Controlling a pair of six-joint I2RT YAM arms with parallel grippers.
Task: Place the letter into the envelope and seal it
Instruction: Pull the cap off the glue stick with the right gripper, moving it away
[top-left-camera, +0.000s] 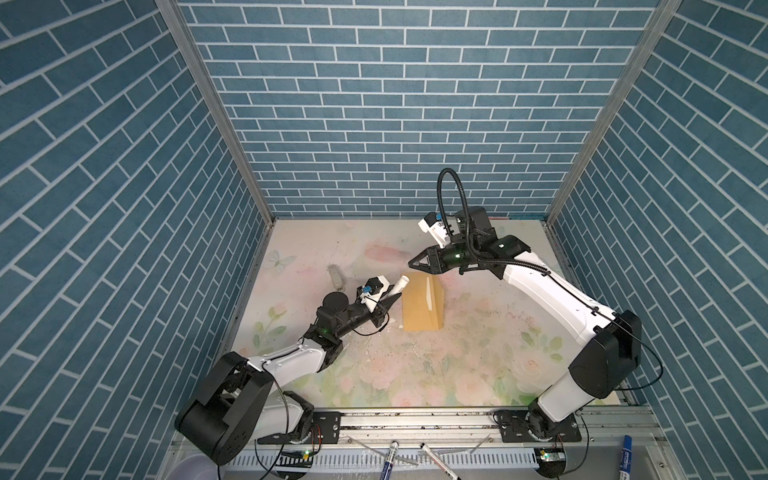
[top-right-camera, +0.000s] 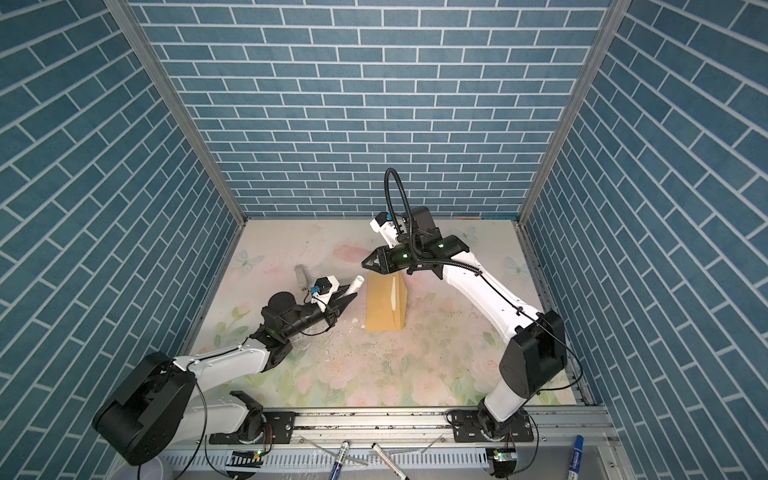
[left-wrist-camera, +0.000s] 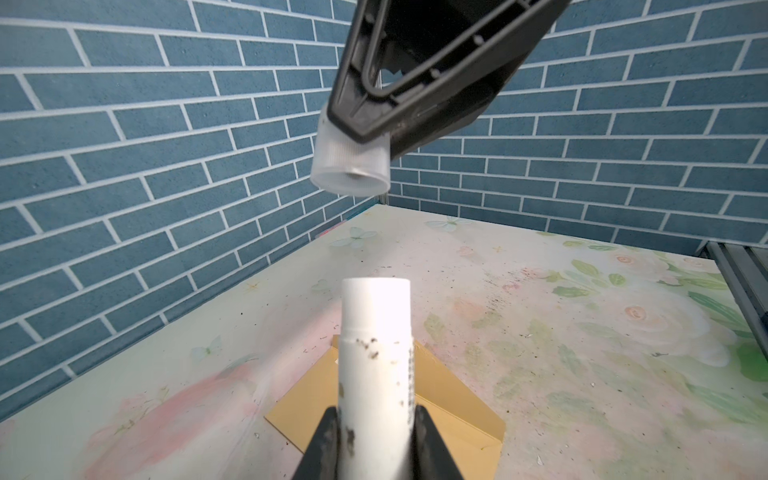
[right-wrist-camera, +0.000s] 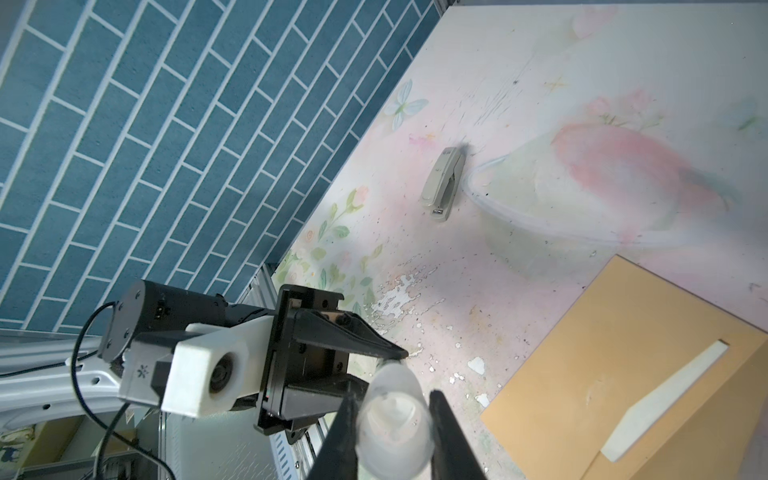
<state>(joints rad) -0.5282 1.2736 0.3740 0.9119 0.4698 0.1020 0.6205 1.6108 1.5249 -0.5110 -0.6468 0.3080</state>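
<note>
The mustard-yellow envelope (top-left-camera: 417, 311) (top-right-camera: 380, 309) lies mid-table, its flap half raised along the right side and showing a white strip (right-wrist-camera: 665, 395). The letter is hidden. My left gripper (top-left-camera: 394, 298) (top-right-camera: 353, 296) (left-wrist-camera: 376, 419) is shut on a white glue stick tube (left-wrist-camera: 376, 332), which points over the envelope's (left-wrist-camera: 457, 403) far left corner. Just above the envelope's far edge, my right gripper (top-left-camera: 411, 262) (top-right-camera: 365, 262) (right-wrist-camera: 392, 395) is shut on the glue stick's translucent cap (right-wrist-camera: 395, 424) (left-wrist-camera: 351, 166), held apart from the tube's end.
A grey stapler (top-left-camera: 336, 277) (top-right-camera: 301, 276) (right-wrist-camera: 444, 183) lies to the left, behind the left gripper. Several marker pens (top-left-camera: 390, 457) rest on the front rail. Blue brick walls close in the table on three sides.
</note>
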